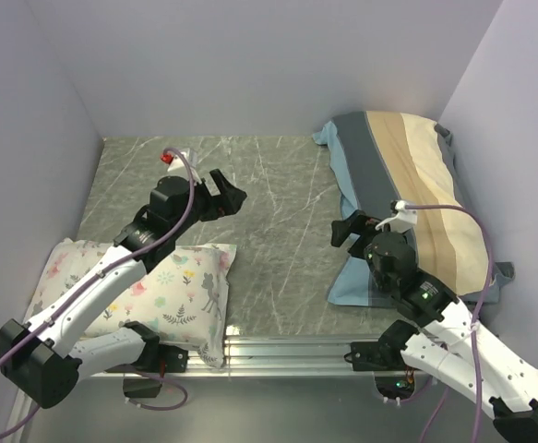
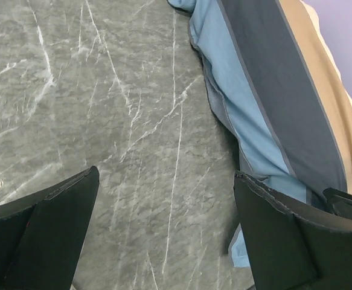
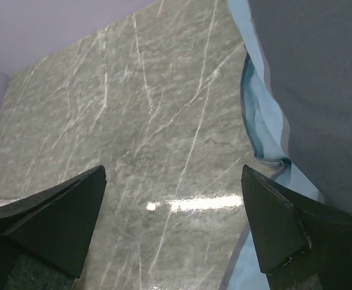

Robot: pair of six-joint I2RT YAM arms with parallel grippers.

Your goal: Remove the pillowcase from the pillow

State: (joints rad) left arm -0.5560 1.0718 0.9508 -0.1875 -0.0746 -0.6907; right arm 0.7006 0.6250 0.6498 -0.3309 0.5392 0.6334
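The pillowcase (image 1: 407, 185) lies at the right of the table, striped face up in dark grey, tan and cream, with blue-grey edges. The pillow is not inside it. My left gripper (image 1: 227, 198) is open and empty over the bare marble, well left of the pillowcase. In the left wrist view (image 2: 163, 211) the pillowcase (image 2: 272, 103) lies beyond and to the right of its fingers. My right gripper (image 1: 347, 229) is open and empty at the pillowcase's left edge. In the right wrist view (image 3: 172, 223) the blue-grey fabric (image 3: 308, 90) lies beside the right finger.
A white pillow printed with flowers and animals (image 1: 172, 286) lies at the near left under my left arm. A small red and white object (image 1: 169, 157) sits on my left wrist. Lavender walls close in the table on three sides. Grey marble tabletop (image 1: 278, 194) lies between the arms.
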